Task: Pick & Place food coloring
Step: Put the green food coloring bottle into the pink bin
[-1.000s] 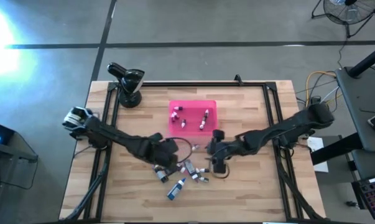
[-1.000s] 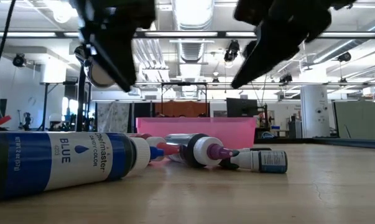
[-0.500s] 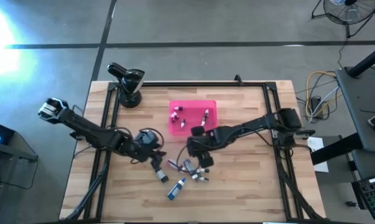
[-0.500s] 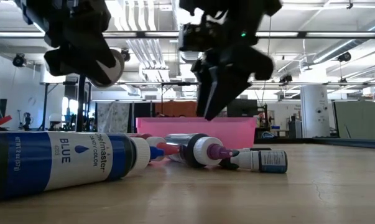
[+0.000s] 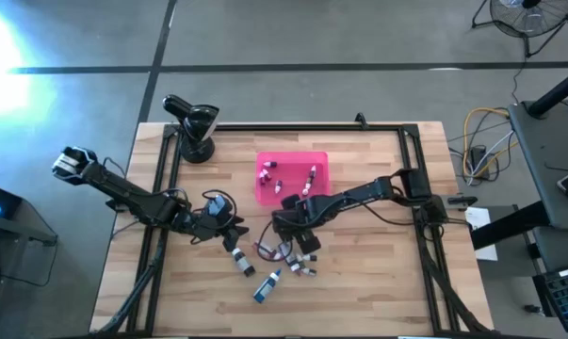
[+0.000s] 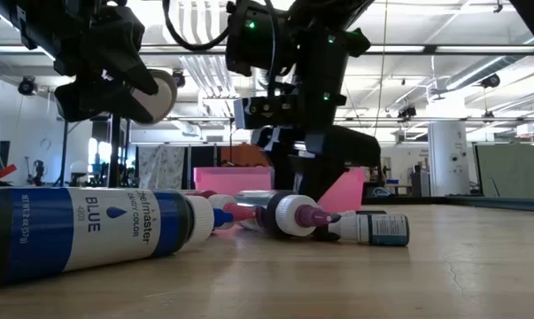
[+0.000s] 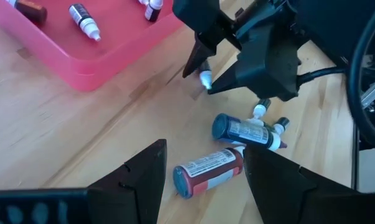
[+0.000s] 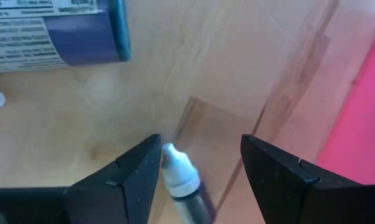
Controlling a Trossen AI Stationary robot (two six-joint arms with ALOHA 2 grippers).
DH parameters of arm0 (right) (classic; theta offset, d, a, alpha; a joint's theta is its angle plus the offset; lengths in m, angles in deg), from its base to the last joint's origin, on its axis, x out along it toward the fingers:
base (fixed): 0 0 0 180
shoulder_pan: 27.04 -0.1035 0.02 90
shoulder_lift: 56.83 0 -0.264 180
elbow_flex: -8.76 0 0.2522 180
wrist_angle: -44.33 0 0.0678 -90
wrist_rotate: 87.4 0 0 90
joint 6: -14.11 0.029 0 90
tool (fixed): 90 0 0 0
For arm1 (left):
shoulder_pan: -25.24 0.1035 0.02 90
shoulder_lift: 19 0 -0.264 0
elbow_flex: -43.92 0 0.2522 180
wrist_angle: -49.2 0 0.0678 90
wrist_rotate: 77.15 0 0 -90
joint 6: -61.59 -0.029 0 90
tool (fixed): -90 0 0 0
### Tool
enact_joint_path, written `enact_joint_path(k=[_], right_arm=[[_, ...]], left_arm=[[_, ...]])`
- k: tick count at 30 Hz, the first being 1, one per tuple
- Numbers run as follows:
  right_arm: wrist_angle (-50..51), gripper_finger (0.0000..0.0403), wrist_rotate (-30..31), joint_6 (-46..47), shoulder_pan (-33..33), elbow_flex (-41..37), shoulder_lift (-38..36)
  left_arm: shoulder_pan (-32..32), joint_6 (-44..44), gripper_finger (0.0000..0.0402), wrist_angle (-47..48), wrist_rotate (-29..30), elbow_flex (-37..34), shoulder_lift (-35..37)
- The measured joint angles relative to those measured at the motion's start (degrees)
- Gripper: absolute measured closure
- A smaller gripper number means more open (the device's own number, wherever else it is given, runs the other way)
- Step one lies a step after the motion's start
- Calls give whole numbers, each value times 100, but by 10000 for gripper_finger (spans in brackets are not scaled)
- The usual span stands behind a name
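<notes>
Right gripper (image 8: 199, 180) straddles a half-hidden dropper bottle (image 8: 181, 177), fingers apart.

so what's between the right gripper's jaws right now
A small white-capped food coloring bottle lies between the right gripper's open jaws, clearest in the right wrist view.

1. Right gripper (image 8: 199, 174) fingers are standing apart, low over the wooden table (image 8: 237, 56).
2. A white-capped dropper bottle (image 8: 181, 177) is lying between them, nearer one finger.
3. A blue bottle (image 8: 56, 31) is lying farther off.
4. The pink tray (image 8: 361, 118) is showing at the edge.
</notes>
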Motion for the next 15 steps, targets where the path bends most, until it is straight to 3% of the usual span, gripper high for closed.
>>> enact_joint_path(k=[11, 15], right_arm=[[510, 185, -216, 144, 167, 0, -23], [523, 205, -398, 327, 175, -5, -23]], left_arm=[[2, -31, 213, 5, 41, -4, 0], [2, -31, 213, 3, 174, -4, 0]])
